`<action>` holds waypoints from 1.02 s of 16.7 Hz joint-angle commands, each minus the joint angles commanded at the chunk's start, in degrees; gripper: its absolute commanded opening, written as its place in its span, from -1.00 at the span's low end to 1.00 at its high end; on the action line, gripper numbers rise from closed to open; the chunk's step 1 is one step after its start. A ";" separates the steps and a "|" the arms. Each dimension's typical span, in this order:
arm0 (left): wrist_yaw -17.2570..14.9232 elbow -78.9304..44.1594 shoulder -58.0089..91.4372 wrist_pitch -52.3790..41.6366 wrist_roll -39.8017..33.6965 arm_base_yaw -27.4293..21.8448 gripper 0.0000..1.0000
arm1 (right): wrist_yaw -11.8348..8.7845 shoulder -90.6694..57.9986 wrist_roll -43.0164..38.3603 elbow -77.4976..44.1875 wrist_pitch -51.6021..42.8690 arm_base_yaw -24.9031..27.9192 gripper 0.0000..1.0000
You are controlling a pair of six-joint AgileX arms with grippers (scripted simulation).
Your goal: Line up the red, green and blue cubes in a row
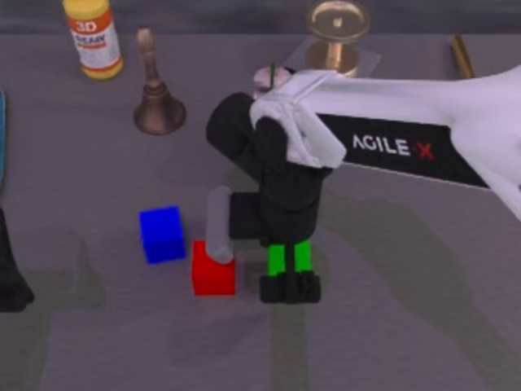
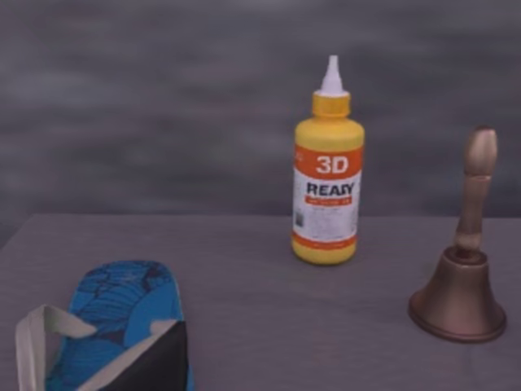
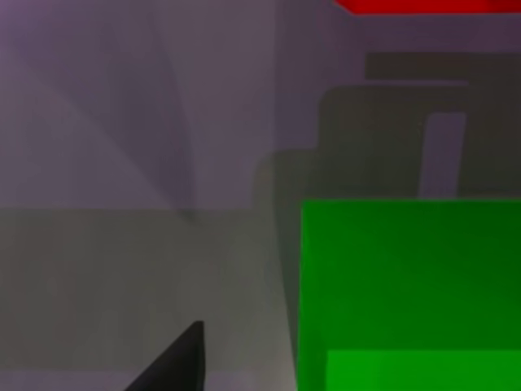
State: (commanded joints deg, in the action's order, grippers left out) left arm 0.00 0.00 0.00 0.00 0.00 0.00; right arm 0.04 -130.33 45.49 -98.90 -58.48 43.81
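Two of three cubes placed, by the look of it: blue cube (image 1: 162, 234) left of centre, red cube (image 1: 213, 269) just right of it and slightly nearer, corners close together or touching, hard to tell which. Not a clean row yet, since red sits a little nearer than blue.

Green cube (image 1: 291, 257) standing ungripped between the open fingers of the right gripper (image 1: 290, 285), just right of red with a narrow gap between. In the right wrist view, green cube (image 3: 409, 293) large in the foreground, a strip of red cube (image 3: 423, 6) at the far edge, bare table (image 3: 122, 163) between. Green rests on the table.

Left to do, as a judgement: set green in line beside red, lift clear. Perhaps nudge for straightness.

Room for moving: open table right of and nearer than the green cube, nothing in the way there. Tight on the left side only, red close by, so a sideways drift risks bumping it. Bell (image 1: 158, 104), glue bottle (image 1: 92, 37) and brass stand (image 1: 336, 32) well apart at the far side. Sandal (image 2: 110, 326) at the far-left edge, clear of the row.

Left gripper partly in sight, left arm parked at the left edge.
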 joint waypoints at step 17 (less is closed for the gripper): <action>0.00 0.00 0.00 0.00 0.00 0.00 1.00 | -0.03 3.05 0.13 -10.67 -13.87 0.10 1.00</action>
State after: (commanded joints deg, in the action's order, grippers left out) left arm 0.00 0.00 0.00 0.00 0.00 0.00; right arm 0.01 -127.28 45.62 -109.58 -72.35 43.91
